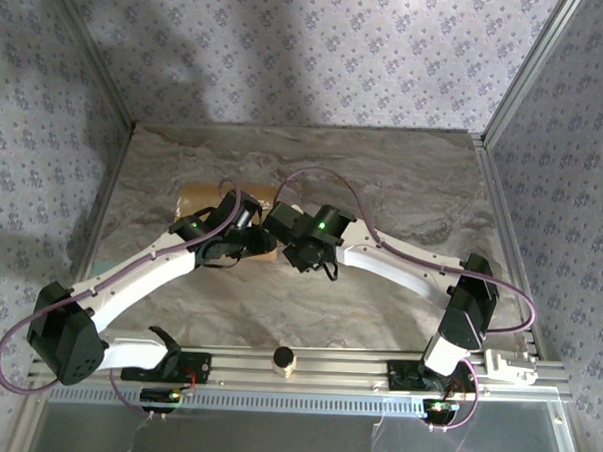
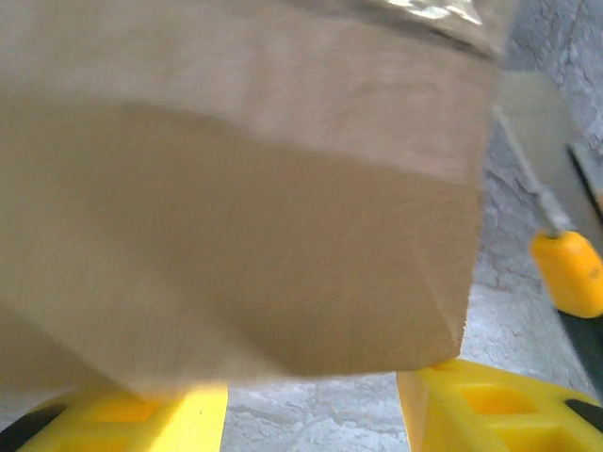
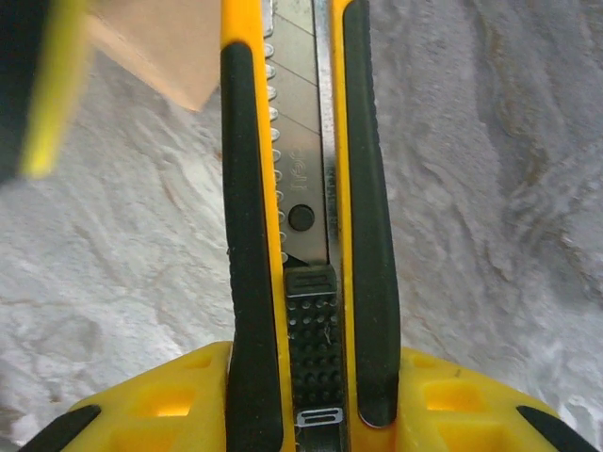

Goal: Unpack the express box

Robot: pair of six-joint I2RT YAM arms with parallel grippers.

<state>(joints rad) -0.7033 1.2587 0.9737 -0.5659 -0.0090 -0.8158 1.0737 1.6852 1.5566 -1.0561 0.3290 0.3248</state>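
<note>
The express box (image 1: 195, 195) is a tan carton lying mid-table, largely covered by the left wrist. In the left wrist view its plain cardboard side (image 2: 245, 217) looms close, with glossy tape (image 2: 424, 11) along the top edge. My left gripper (image 2: 311, 414) is open, its yellow fingers (image 2: 490, 405) spread under the box's lower edge, bare table showing between them. My right gripper (image 3: 311, 386) is shut on a yellow-and-black utility knife (image 3: 301, 188), blade pointing away toward a box corner (image 3: 160, 47). The knife's blade and nose (image 2: 565, 268) show just right of the box.
The marbled grey table (image 1: 404, 180) is fenced by metal posts and patterned walls. A small tan cylinder (image 1: 284, 359) stands on the front rail between the arm bases. A white part (image 1: 511, 365) sits at the rail's right end.
</note>
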